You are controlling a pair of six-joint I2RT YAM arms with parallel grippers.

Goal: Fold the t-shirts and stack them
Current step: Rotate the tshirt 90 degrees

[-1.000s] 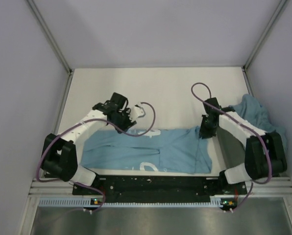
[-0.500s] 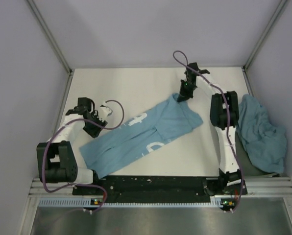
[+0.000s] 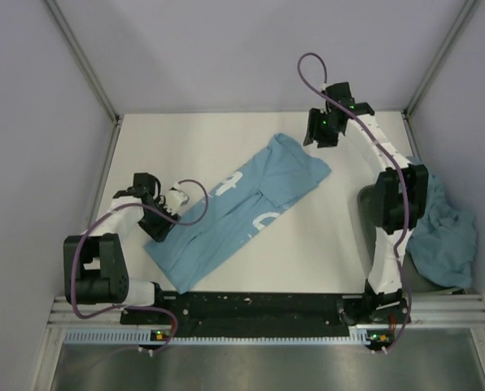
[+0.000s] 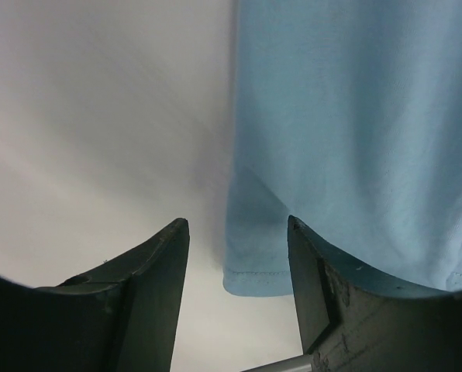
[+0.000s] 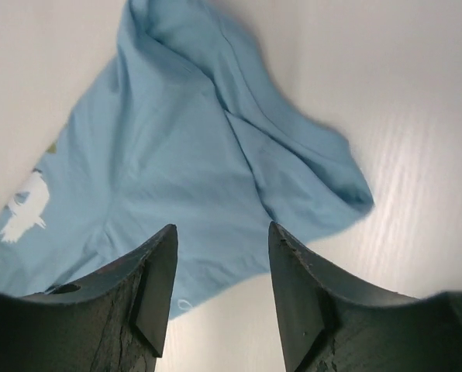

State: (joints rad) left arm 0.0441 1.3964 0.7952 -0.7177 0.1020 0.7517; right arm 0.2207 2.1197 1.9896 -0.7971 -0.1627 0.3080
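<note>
Here, the left jaws stand apart with nothing between them, low at the near-left edge of the spread t-shirt. In the left wrist view a hemmed corner of this shirt lies just beyond the gap; whether a finger touches the cloth cannot be told. The right jaws are also apart and hold nothing, hanging above the far-right end of the same shirt without touching it. The spread t-shirt is light blue with white print and lies flat and diagonal on the white surface. To the right of it, well apart, a crumpled heap of light blue t-shirts lies at the edge of the surface.
</note>
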